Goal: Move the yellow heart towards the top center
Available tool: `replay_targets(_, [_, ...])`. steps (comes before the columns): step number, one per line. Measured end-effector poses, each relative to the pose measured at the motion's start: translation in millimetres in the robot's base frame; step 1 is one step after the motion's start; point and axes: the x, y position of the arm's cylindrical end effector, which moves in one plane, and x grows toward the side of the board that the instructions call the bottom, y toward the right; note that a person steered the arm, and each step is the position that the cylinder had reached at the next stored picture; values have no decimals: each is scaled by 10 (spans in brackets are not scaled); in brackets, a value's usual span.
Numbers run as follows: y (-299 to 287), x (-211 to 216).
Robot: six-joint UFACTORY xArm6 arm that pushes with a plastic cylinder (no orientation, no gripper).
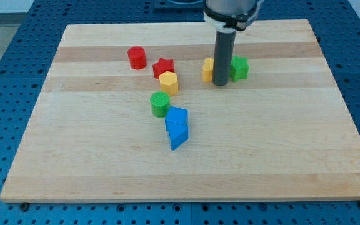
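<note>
The worktop [55,162] carries the blocks toward its top edge. My tip [220,82] stands between the yellow heart [208,69] and a green block [240,68], touching or nearly touching both. There is no claw, so nothing is held. To push well, I judge the tip should circle below the heart and shove straight toward the top edge's centre.
</note>
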Motion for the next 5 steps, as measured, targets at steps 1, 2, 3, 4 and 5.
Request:
replay_targets(1, [-1, -272])
replay_targets(2, [-8, -470])
replay_targets(3, [-8, -392])
replay_targets(4, [-28, -161])
replay_targets(5, [-279, -87])
